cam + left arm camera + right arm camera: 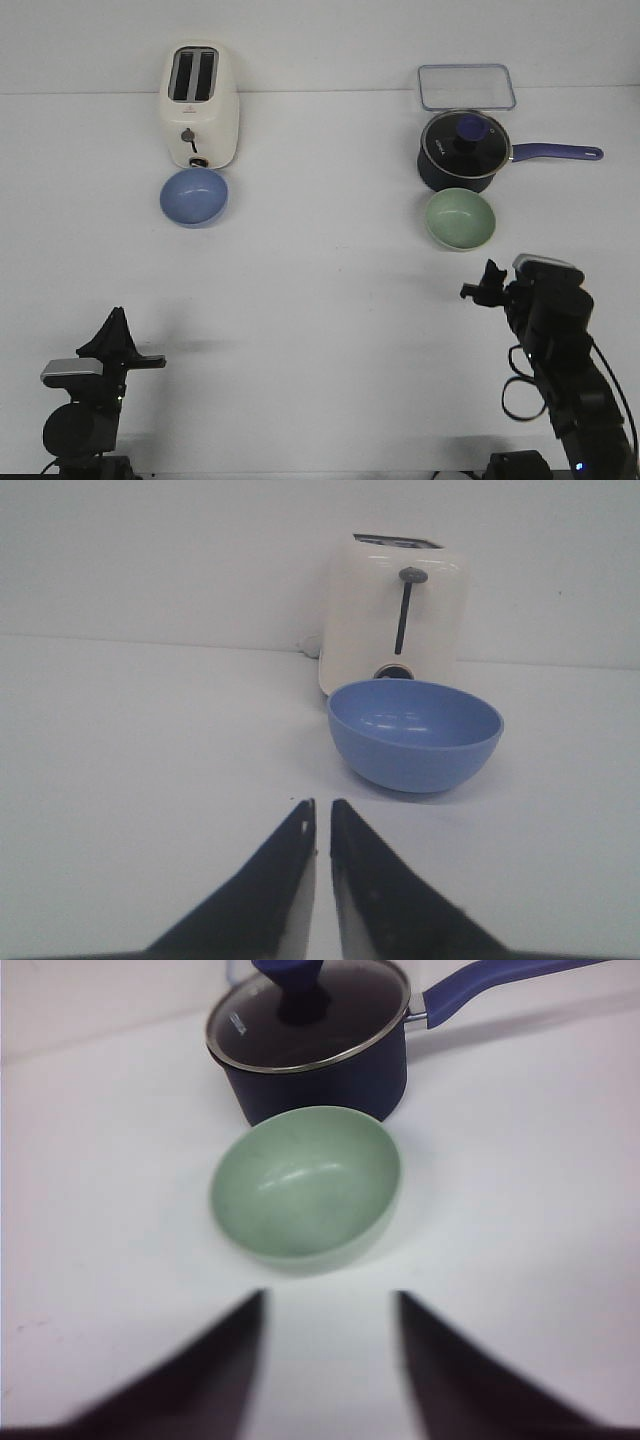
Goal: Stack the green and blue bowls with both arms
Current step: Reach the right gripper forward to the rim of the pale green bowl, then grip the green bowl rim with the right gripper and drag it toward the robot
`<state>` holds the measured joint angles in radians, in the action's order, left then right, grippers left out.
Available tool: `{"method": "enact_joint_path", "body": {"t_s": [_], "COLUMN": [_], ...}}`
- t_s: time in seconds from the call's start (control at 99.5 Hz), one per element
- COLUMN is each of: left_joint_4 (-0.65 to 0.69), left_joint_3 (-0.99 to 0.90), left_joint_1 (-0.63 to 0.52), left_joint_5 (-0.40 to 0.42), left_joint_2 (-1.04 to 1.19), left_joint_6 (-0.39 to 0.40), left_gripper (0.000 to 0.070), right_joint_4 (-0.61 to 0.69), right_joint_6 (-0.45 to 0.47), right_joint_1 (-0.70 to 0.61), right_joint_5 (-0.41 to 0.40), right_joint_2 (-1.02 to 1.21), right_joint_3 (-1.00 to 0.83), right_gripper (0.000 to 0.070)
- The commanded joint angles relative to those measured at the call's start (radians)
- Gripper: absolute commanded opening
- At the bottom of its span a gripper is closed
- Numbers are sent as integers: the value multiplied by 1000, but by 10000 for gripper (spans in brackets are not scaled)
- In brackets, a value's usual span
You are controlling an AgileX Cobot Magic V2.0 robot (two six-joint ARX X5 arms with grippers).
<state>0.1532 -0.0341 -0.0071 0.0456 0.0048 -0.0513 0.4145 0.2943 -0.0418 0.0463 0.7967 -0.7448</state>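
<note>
The blue bowl (194,196) stands upright on the white table, just in front of a cream toaster; it also shows in the left wrist view (414,733). The green bowl (461,218) stands upright at the right, just in front of a navy saucepan; it also shows in the right wrist view (306,1186). My left gripper (117,318) is low at the near left, far from the blue bowl, shut and empty (322,805). My right gripper (490,272) hangs a short way in front of the green bowl, open and empty (330,1298).
A cream toaster (201,104) stands behind the blue bowl. A dark navy saucepan (463,150) with a glass lid stands behind the green bowl, its blue handle (560,152) pointing right. A clear rectangular container (466,86) lies at the back right.
</note>
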Motion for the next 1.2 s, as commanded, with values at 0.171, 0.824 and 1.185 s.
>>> {"method": "enact_joint_path", "body": {"t_s": [0.171,0.824,1.185], "left_joint_4": [12,12,12], "left_joint_3": [20,20,20], "left_joint_1": [0,0,0], "left_joint_5": [-8,-8,-8], "left_joint_2": [-2,-2,-2], "left_joint_6": [-6,-6,-6], "left_gripper": [15,15,14], "right_joint_4": [7,17,69], "right_joint_6": [-91,-137,-158], "right_joint_1": [56,161,185], "right_joint_5": [-31,-112,-179], "right_joint_2": [357,973,903], "right_joint_3": [-219,-540,-540], "right_gripper": [563,215,0]}}
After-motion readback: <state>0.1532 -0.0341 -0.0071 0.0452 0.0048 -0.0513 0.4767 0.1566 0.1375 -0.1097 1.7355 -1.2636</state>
